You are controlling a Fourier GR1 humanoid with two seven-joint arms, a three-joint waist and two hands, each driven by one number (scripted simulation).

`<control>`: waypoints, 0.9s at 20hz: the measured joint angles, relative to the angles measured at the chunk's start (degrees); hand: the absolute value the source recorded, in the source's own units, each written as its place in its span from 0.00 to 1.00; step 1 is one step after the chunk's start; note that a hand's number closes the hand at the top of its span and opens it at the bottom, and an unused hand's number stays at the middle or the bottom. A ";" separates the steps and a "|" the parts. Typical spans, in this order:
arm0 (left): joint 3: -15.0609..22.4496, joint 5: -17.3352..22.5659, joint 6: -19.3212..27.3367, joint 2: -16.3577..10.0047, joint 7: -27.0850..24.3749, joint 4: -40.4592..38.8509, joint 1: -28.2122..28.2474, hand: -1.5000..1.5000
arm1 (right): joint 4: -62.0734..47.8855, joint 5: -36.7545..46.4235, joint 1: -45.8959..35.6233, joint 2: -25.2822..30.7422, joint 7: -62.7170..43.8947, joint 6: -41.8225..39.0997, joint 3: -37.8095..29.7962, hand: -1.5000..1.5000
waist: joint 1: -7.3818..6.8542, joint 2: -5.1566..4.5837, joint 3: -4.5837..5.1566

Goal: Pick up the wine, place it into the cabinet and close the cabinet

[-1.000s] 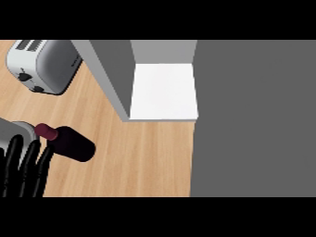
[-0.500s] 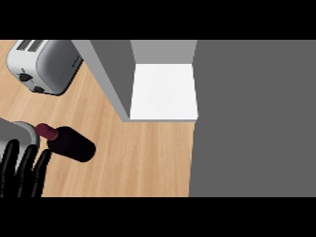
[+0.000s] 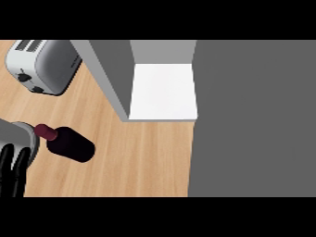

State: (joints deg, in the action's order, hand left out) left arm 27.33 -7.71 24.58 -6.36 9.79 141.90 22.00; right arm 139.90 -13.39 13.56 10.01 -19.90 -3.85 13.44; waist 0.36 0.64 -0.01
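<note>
On the counter (image 3: pixel 143 159) the left hand (image 3: pixel 6 169) hangs released, wine (image 3: pixel 70 144) at its two o'clock; a glancing reach could topple it.

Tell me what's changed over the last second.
The left hand slid slightly toward the view's left edge, fingers straight, holding nothing. The wine bottle, toaster and cabinet stayed put.
</note>
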 measured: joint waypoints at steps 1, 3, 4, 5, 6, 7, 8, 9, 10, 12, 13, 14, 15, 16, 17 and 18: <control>-0.87 0.05 0.42 -0.30 0.55 0.02 -0.20 0.00 | -0.02 0.10 0.28 -0.01 0.34 -0.10 0.01 0.00 | 0.04 -0.05 -0.01; -2.54 0.39 0.77 -0.94 -0.34 -0.35 0.47 0.00 | 0.26 0.37 1.12 -0.18 0.69 0.12 0.65 0.00 | 0.15 -0.05 0.02; -4.02 0.61 0.68 -1.53 -0.19 -0.44 0.36 0.00 | 0.31 0.45 1.66 -0.20 1.15 -0.04 0.62 0.00 | 0.23 -0.09 0.02; -4.86 0.80 0.81 -1.72 -0.26 -0.56 0.38 0.00 | 0.34 0.50 1.75 0.05 1.21 -0.34 0.34 0.00 | 0.20 -0.14 0.02; -5.62 1.10 0.82 -1.87 -0.44 -0.75 0.37 0.00 | 0.32 0.64 2.91 -0.09 2.20 -0.72 0.79 0.00 | 0.25 -0.17 0.02; -6.16 1.40 0.92 -1.76 -0.81 -1.44 0.08 0.00 | 0.42 0.73 2.32 -0.20 1.55 -0.27 0.85 0.00 | 0.23 -0.22 0.03; -7.15 1.90 0.64 -2.11 -0.91 -1.60 0.10 0.00 | 0.43 0.79 2.35 -0.20 1.48 -0.24 0.62 0.00 | 0.19 -0.26 0.04; -8.02 2.37 0.27 -2.51 -1.24 -1.71 0.36 0.00 | 0.47 0.78 2.36 0.13 1.42 -0.53 -0.13 0.00 | 0.16 -0.29 0.04; -8.97 3.13 -0.21 -2.80 -1.95 -1.89 0.61 0.00 | 0.37 0.73 2.46 0.52 1.74 -1.15 -1.12 0.00 | 0.12 -0.31 0.04; -11.01 4.37 -0.61 -2.83 -2.75 -3.34 -0.21 0.00 | 0.25 0.64 3.28 0.67 2.76 -2.17 -1.93 0.00 | 0.28 -0.36 0.04; -12.41 5.49 -1.23 -3.23 -3.04 -3.98 -0.44 0.00 | 0.26 0.64 3.38 0.57 2.78 -2.28 -1.77 0.00 | 0.31 -0.38 0.05; -14.24 7.18 -2.02 -3.57 -3.60 -5.17 -1.15 0.00 | 0.18 0.64 2.85 0.51 2.36 -2.21 -1.82 0.00 | 0.28 -0.42 0.06; -15.42 8.38 -2.66 -3.71 -4.51 -6.28 -0.93 0.00 | 0.15 0.63 3.00 0.33 2.69 -2.36 -1.85 0.00 | 0.28 -0.42 0.08; -15.63 8.83 -2.93 -3.40 -5.25 -7.83 -1.21 0.00 | 0.16 0.61 3.36 0.27 3.06 -2.69 -1.86 0.00 | 0.38 -0.42 0.08; -16.49 9.60 -3.42 -3.49 -5.65 -9.13 -1.74 0.00 | 0.11 0.57 3.20 0.05 2.95 -2.66 -1.84 0.00 | 0.38 -0.45 0.07; -17.72 10.80 -4.10 -3.72 -6.11 -10.21 -1.94 0.00 | 0.02 0.51 3.48 0.06 3.18 -3.03 -2.17 0.00 | 0.36 -0.46 0.07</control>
State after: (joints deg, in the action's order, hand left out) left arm 9.61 3.09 20.47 -10.08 3.68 131.69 20.06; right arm 139.92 -12.88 17.04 10.07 -16.72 -6.88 11.26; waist 0.72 0.18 0.06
